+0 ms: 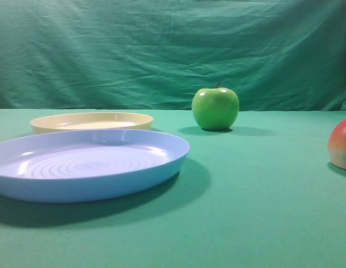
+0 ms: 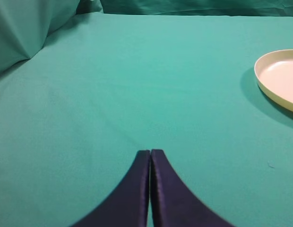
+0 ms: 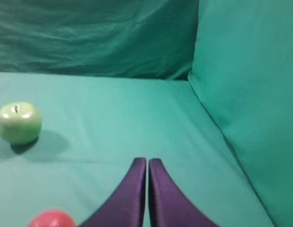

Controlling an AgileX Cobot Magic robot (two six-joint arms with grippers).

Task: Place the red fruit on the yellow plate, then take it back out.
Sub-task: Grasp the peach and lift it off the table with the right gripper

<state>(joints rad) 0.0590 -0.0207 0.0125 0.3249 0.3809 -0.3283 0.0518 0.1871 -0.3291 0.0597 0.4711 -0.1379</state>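
The red fruit (image 1: 341, 144) rests on the green cloth at the far right edge of the high view, half cut off; its top (image 3: 51, 219) also peeks in at the bottom left of the right wrist view. The yellow plate (image 1: 92, 121) lies at the back left, behind the blue plate, with nothing on it; its rim (image 2: 275, 81) shows at the right edge of the left wrist view. My left gripper (image 2: 150, 152) is shut and holds nothing, over bare cloth left of the plate. My right gripper (image 3: 147, 161) is shut too, to the right of the red fruit and apart from it.
A large light-blue plate (image 1: 162, 167) with rings lies at the front left. A glossy green apple (image 1: 215, 108) stands mid-table at the back, and the green apple (image 3: 19, 123) also appears at left in the right wrist view. Green cloth rises as a backdrop behind and at both sides.
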